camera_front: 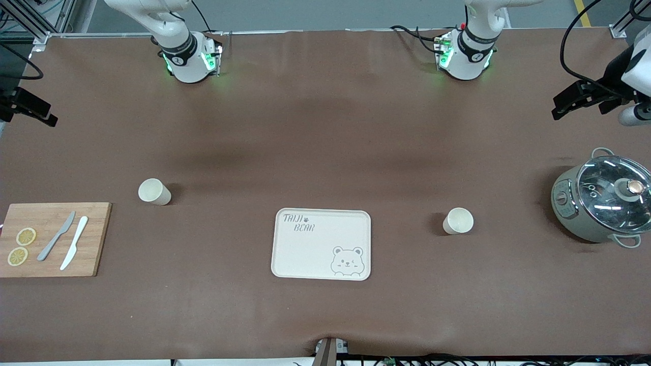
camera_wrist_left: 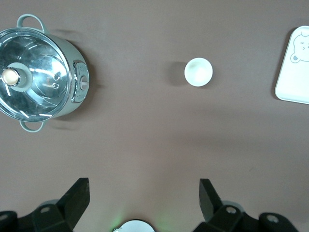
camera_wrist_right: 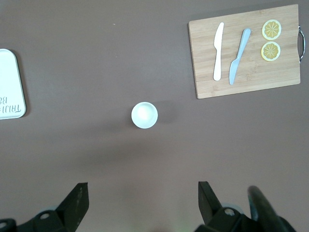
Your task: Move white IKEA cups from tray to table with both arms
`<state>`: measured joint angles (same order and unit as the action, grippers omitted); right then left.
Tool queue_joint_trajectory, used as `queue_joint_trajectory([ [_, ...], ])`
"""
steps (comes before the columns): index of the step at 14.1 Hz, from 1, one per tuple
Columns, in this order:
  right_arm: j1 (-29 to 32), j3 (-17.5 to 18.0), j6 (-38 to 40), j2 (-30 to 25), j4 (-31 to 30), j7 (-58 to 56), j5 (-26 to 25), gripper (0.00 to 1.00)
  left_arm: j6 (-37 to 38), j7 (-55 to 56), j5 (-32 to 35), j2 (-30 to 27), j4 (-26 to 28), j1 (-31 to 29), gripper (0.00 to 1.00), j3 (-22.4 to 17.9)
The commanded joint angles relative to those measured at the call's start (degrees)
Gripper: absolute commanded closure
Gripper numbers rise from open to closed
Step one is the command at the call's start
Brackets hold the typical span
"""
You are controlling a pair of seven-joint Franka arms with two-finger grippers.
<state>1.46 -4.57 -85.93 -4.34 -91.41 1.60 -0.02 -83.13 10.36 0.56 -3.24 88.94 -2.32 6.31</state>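
Both pincers, left pincer (camera_wrist_left: 144, 198) and right pincer (camera_wrist_right: 143, 200), hang released; I judge the task done, each cup (camera_front: 154, 191) (camera_front: 458, 221) on the tabletop (camera_front: 325, 127), tray (camera_front: 305, 254) at frame centre bare.

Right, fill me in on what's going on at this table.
Nothing is being handled. The tray is empty, and both cups stand on the table: one toward the right arm's end near the cutting board, the other toward the left arm's end near the pot. Both arms wait, drawn back, left tool and right tool open and holding nothing.
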Motion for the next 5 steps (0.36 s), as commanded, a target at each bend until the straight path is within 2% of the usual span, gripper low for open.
queue_joint_trajectory([
  [1,0.8,0.6,0.0,-0.8,-0.6,-0.8,-0.7,0.00,-0.5,-1.0,-1.1,-0.9,-0.5,-0.8,0.00,-0.3],
  [5,0.8,0.6,0.2,-0.8,-0.5,-0.8,-0.6,0.00,-0.4,-1.0,-0.7,-0.8,-1.1,-0.8,0.00,-0.4],
])
